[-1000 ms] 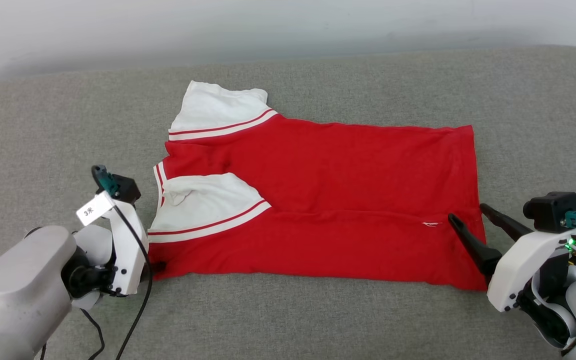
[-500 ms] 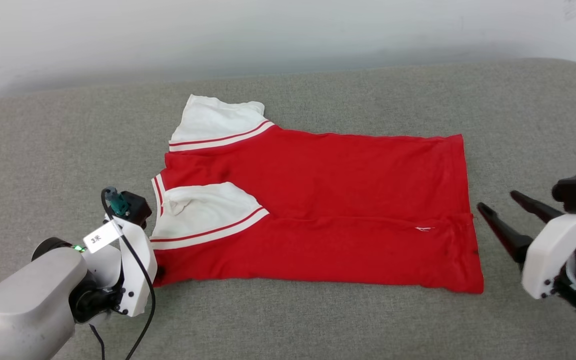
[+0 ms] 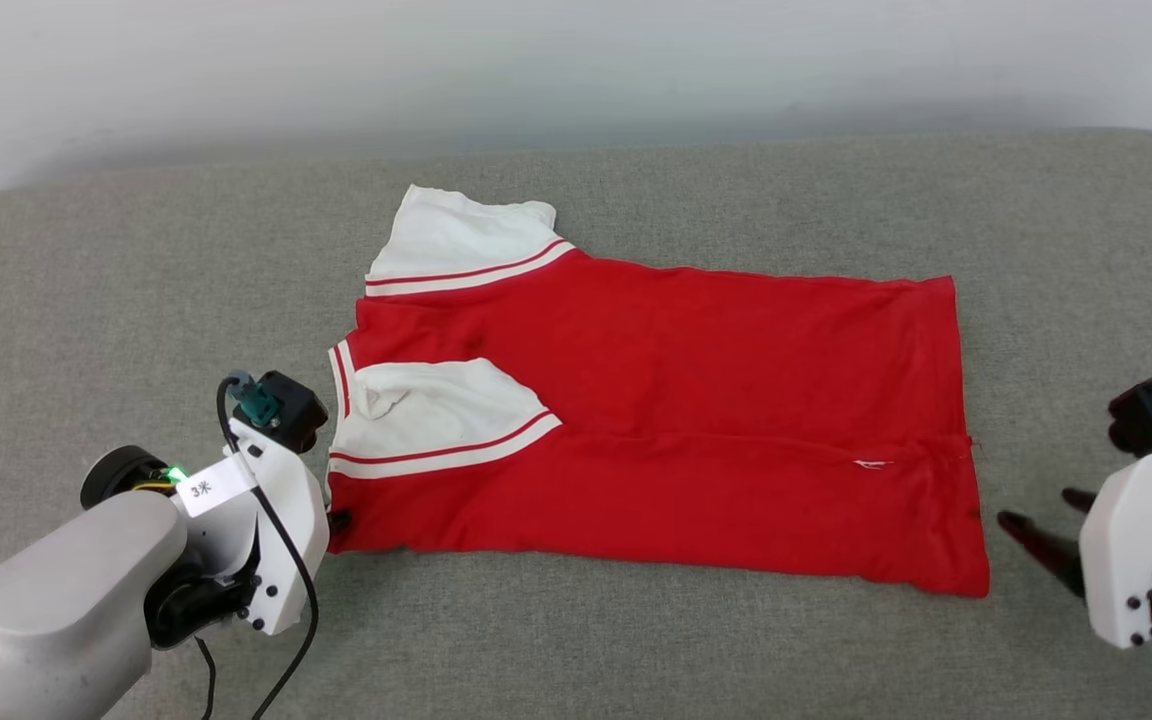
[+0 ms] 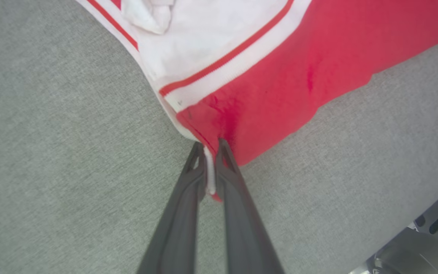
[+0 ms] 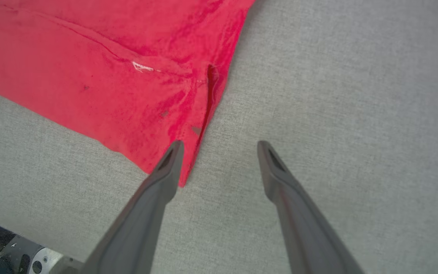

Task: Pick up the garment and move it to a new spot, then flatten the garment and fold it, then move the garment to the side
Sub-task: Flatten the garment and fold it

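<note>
Now pinching the garment (image 3: 656, 420) at its near corner on the collar end with the left gripper (image 4: 209, 146). Closed almost completely there, on a thin ridge of red cloth and white edging, as seen in the left wrist view. Judged a hold meant to anchor or lift that corner for the next fold.

Spread lengthwise over the grey cushion (image 3: 136, 300), roughly in the middle, collar end toward the robot's left and hem toward its right. Seemingly folded once already along its length: near white sleeve (image 3: 436, 410) turned in over the red body, far sleeve (image 3: 461, 240) lying flat out past the back edge. No lettering on the upper face.

Hovering off the hem end with the right gripper (image 5: 221, 146), spread wide and holding nothing. Just beside the near hem corner in the right wrist view, overlapping the cloth edge there with one finger. Not touching but above. Slightly apart from the cloth in the head view. Probably placed to take the matching corner, for lifting both ends together and avoiding bunching.

Worth watching: a small pucker along the hem (image 5: 211, 83) by a seam, likely to set a crease if folded over unflattened. Also only a narrow bite on the left, liable to slip under a hard pull.
</note>
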### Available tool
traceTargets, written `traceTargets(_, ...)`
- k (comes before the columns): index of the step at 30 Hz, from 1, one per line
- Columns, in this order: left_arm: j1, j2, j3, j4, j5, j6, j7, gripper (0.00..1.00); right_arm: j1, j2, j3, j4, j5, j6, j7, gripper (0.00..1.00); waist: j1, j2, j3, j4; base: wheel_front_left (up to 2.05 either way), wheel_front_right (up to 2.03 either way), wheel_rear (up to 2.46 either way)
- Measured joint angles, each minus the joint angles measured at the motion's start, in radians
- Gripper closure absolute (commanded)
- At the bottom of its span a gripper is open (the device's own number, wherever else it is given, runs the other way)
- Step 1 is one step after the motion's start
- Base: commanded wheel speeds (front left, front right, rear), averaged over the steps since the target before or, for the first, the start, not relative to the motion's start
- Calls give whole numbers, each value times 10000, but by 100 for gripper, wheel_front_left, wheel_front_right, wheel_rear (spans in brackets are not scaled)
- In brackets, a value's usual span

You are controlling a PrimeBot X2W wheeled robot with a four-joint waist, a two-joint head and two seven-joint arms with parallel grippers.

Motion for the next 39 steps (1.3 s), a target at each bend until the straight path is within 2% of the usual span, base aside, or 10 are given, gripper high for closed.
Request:
traceTargets(5,-112,35,-6,-146,86,0,-38,100,68,660,-75,391,-236,0,268,0,0,0,160,77,0,0,0)
traceTargets(10,-169,23,-12,-180,171,0,-138,100,22,1335,40,1170,-506,0,98,0,0,0,330,181,0,0,0)
traceTargets(15,-131,-21,-25,-115,140,0,-257,100,22,1829,268,2073,-640,-2,-322,0,0,0,459,246,0,0,0)
traceTargets(16,-67,-15,-38,-59,79,0,-334,100,-87,1850,453,2441,-694,-2,-740,0,0,0,507,257,0,0,0)
traceTargets(17,-28,-12,-44,-42,73,0,-345,100,-139,1847,502,2516,-702,-2,-986,53,0,-1,504,251,0,0,0)
traceTargets(18,6,-8,-56,-19,65,0,-359,100,-175,1831,558,2598,-696,-2,-1166,100,0,0,490,243,0,0,0)
traceTargets(25,267,12,-75,61,-123,0,-543,100,-244,1429,1012,2577,-449,6,-1833,100,0,0,97,190,0,0,0)
traceTargets(30,534,199,-119,-234,-198,19,-604,100,105,932,1091,2071,-169,4,-2010,100,0,0,-347,177,0,0,0)
traceTargets(39,1469,807,-242,-1576,-426,625,-662,100,1070,174,830,828,307,6,-1647,100,-1,0,-973,199,0,0,0)
